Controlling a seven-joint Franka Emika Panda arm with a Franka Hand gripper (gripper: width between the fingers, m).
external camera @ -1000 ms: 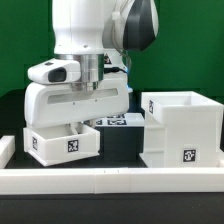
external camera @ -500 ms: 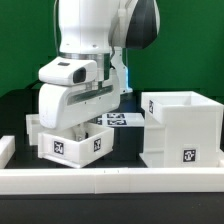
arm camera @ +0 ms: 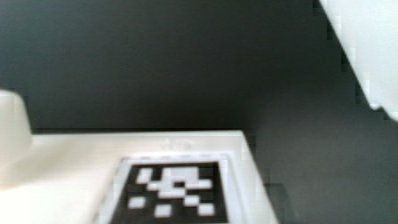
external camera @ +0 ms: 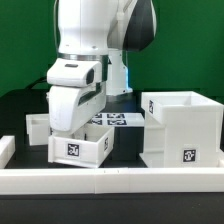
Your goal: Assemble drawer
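My gripper (external camera: 72, 130) reaches down into a small white tray (external camera: 82, 148) near the table's front. The tray carries tags on two visible sides. The fingertips are hidden behind the tray's wall, and the tray turns with the hand, so the gripper is shut on it. In the wrist view the tray's tagged white face (arm camera: 178, 190) fills the near edge and no fingers show. A second small tray (external camera: 36, 125) sits behind, to the exterior view's left. The large open cube housing (external camera: 182, 130) stands to the exterior view's right.
The marker board (external camera: 122, 119) lies flat behind the held tray. A low white rail (external camera: 110, 179) edges the table's front. A white piece (external camera: 5, 148) shows at the far left edge. A blurred white edge (arm camera: 366, 50) crosses the wrist view's corner.
The gripper has turned the tray, so a second tagged side now faces the camera. It has swung the tray toward the exterior view's right. The second tray behind is now uncovered.
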